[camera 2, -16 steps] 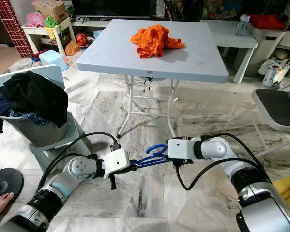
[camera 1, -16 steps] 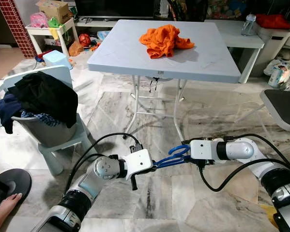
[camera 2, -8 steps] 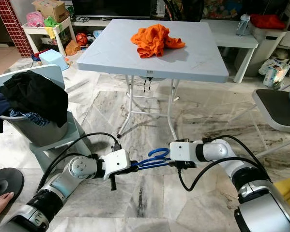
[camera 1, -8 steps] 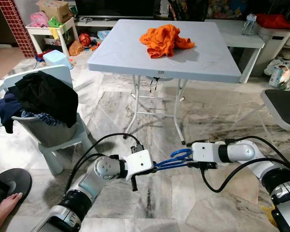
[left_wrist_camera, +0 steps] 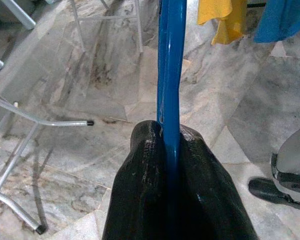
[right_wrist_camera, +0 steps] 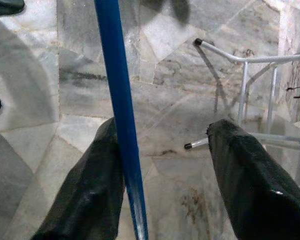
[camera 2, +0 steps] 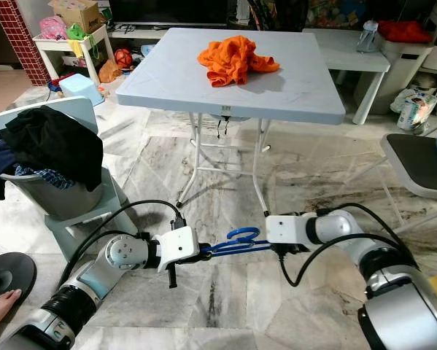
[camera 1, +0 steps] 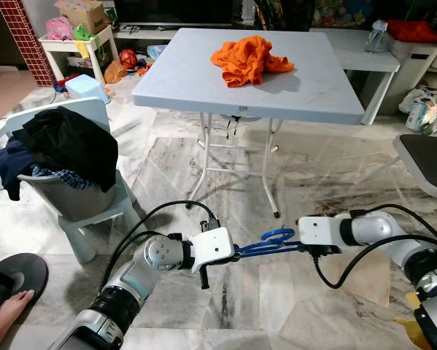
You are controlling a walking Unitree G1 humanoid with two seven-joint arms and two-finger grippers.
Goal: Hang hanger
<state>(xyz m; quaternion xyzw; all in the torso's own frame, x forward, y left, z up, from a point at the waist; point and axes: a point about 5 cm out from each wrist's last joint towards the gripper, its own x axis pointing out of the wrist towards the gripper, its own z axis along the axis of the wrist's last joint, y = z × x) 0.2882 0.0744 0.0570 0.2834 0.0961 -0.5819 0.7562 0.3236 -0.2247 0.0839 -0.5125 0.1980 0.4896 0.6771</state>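
Held high over the marble floor (camera 1: 291,168), the blue hanger (camera 1: 271,242) spans the gap between the two grippers, well nearer than the folding surface (camera 1: 203,80) that carries an orange garment (camera 1: 249,58). The left gripper (left_wrist_camera: 171,145) has its jaws pressed together on one thin blue bar, pinching it firmly. The right gripper (right_wrist_camera: 170,150) has its jaws spread wide, with the bar lying against one finger (right_wrist_camera: 89,190) and the other finger standing clear, so it grips nothing. Judging by its slim bars, the hanger looks light, stiff and smooth plastic; it should carry easily but could pivot or slip in a single pinch, and a hard squeeze might flex it. A good hold would be on a straight arm near the neck, leaving the curved hook (camera 1: 278,235) free to catch a rail. To the left, a grey basket (camera 1: 72,197) heaped with dark clothes sits on a pale chair (camera 1: 94,219).
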